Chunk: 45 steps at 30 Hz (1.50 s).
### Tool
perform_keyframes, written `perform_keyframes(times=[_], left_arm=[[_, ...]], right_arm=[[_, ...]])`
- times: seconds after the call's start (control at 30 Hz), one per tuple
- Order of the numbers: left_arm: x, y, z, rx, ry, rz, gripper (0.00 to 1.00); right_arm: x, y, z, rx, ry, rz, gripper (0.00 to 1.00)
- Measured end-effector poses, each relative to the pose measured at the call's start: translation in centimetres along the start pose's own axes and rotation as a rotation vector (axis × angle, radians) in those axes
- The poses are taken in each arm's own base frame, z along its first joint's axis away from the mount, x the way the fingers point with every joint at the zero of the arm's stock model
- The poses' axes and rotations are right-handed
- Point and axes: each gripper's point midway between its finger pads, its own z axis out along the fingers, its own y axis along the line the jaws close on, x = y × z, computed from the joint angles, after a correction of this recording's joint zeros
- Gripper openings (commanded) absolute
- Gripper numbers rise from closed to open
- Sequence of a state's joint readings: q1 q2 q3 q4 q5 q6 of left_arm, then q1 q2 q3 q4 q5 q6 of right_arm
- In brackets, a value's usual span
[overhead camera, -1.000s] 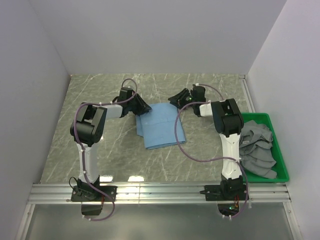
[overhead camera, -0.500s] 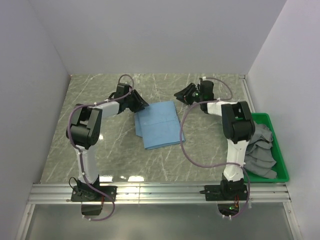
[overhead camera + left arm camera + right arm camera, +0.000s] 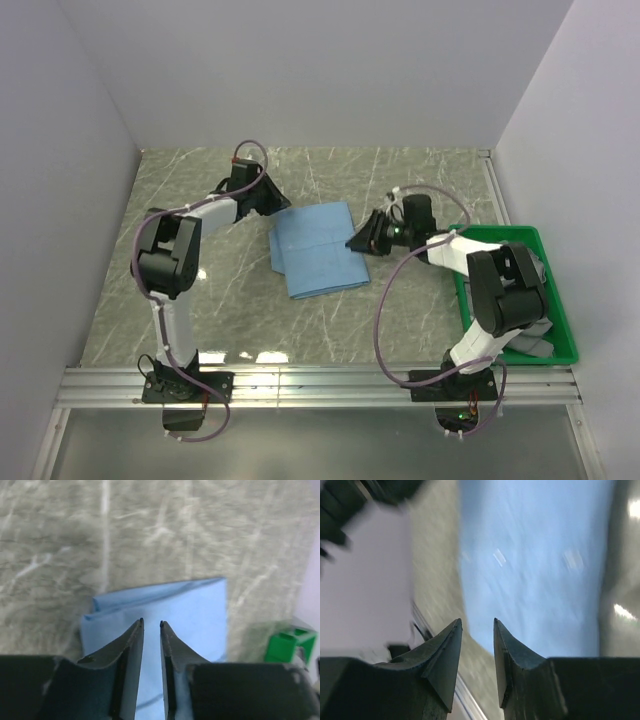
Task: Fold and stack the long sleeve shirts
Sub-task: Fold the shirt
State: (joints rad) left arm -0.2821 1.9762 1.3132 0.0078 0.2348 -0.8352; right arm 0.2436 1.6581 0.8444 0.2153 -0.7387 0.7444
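A light blue long sleeve shirt (image 3: 318,248) lies folded into a flat rectangle on the marble table. My left gripper (image 3: 274,201) hovers at its far left corner, jaws a narrow gap apart and empty. In the left wrist view the left gripper (image 3: 151,624) points over the shirt (image 3: 192,607). My right gripper (image 3: 357,241) is low at the shirt's right edge, open and empty. The blurred right wrist view shows the right gripper (image 3: 477,621) over the shirt's edge (image 3: 535,565). More shirts, grey ones (image 3: 528,335), lie crumpled in the tray.
A green tray (image 3: 568,340) stands at the right edge of the table, partly covered by my right arm; it also shows in the left wrist view (image 3: 291,641). White walls close in the table on three sides. A metal rail runs along the near edge.
My right gripper swung from beyond the shirt's far right corner down to its right edge. My left gripper drew back a little toward the far left. The shirt stayed put.
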Motion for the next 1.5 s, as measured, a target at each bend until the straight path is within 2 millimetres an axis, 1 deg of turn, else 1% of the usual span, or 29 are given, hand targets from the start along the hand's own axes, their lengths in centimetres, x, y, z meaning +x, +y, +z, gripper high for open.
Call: perform_keyframes(times=[0.1,0.2,0.23,0.33,0.43,0.53,0.57,0.63,0.67,0.73,0.77,0.83,0.87,0.9,0.93,1.0,1.07,1.1,1.17,1.2,1.23,1.27,1.33,1.37,1.43,1.5], left_arm=[[1.1,2.0,1.7,-0.048,0.034,-0.003,0.24],[2.4,3.9,3.1,-0.092,0.072,-0.018,0.22],[2.2,3.7,3.3,-0.082,0.075,-0.018,0.22],[1.5,3.5,3.6,-0.089,0.059,-0.003,0.21],[1.4,3.5,4.2,-0.086,0.06,0.004,0.24],[1.1,3.3,4.1,-0.084,0.057,0.013,0.31],[0.9,3.3,4.1,-0.087,0.053,0.018,0.36],[0.6,3.3,4.0,-0.098,0.045,0.027,0.39],[0.4,3.4,3.8,-0.111,0.038,0.029,0.44],[0.0,3.3,2.8,-0.14,0.025,0.022,0.51],[-0.4,3.1,2.0,-0.152,0.007,0.017,0.59],[-1.3,2.0,-0.7,-0.162,-0.036,0.002,0.69],[-1.8,1.2,-2.3,-0.163,-0.068,-0.005,0.78],[-2.3,0.5,-3.9,-0.166,-0.097,-0.009,0.8],[-2.7,-0.7,-5.9,-0.158,-0.134,-0.018,0.81],[-2.8,-2.9,-9.2,-0.131,-0.188,-0.019,0.8],[-1.5,-4.7,-11.1,-0.099,-0.202,-0.01,0.77],[-0.1,-5.2,-11.6,-0.093,-0.186,0.001,0.76],[2.9,-5.2,-11.4,-0.101,-0.131,0.018,0.71],[4.8,-4.5,-10.9,-0.122,-0.089,0.027,0.68],[7.0,-3.6,-10.3,-0.153,-0.04,0.038,0.62],[8.7,-2.4,-9.8,-0.187,0.003,0.048,0.6],[12.2,0.5,-9.1,-0.271,0.092,0.063,0.53],[13.7,2.1,-8.9,-0.316,0.133,0.067,0.51],[15.4,4.3,-8.8,-0.384,0.185,0.072,0.47],[16.0,5.2,-8.8,-0.411,0.206,0.075,0.45]], right_arm=[[4.2,-3.3,-0.6,0.075,0.105,0.039,0.39],[6.9,-5.4,-1.3,0.135,0.178,0.065,0.39],[7.4,-5.9,-1.4,0.151,0.198,0.074,0.38],[8.4,-7.1,-1.4,0.182,0.235,0.096,0.38],[8.5,-7.2,-1.4,0.186,0.246,0.1,0.38],[8.5,-7.2,-1.5,0.193,0.25,0.093,0.38],[8.5,-7.2,-1.6,0.197,0.251,0.089,0.38],[8.4,-7.2,-1.8,0.212,0.248,0.073,0.38],[8.5,-7.2,-2.1,0.224,0.246,0.059,0.4],[8.2,-6.8,-2.6,0.245,0.23,0.026,0.41],[8.0,-6.5,-2.9,0.253,0.217,0.007,0.41],[7.3,-5.6,-3.6,0.269,0.181,-0.041,0.42],[6.8,-5.1,-3.9,0.282,0.16,-0.069,0.44],[6.1,-4.6,-4.1,0.299,0.131,-0.1,0.45],[5.3,-4.1,-4.3,0.314,0.102,-0.128,0.45],[3.8,-3.5,-4.7,0.348,0.054,-0.178,0.46],[2.7,-3.3,-4.9,0.382,0.025,-0.211,0.46],[2.2,-3.4,-5.0,0.403,0.016,-0.221,0.46],[1.8,-3.9,-4.9,0.438,0.011,-0.231,0.46],[1.8,-4.3,-4.8,0.455,0.018,-0.229,0.46],[2.0,-4.7,-4.7,0.468,0.027,-0.228,0.46],[2.4,-5.3,-4.5,0.485,0.046,-0.225,0.46],[3.3,-6.1,-4.0,0.509,0.085,-0.218,0.46],[4.0,-6.7,-3.7,0.524,0.116,-0.214,0.46],[5.2,-7.6,-3.2,0.548,0.169,-0.209,0.45],[6.3,-8.2,-2.8,0.564,0.215,-0.21,0.44]])
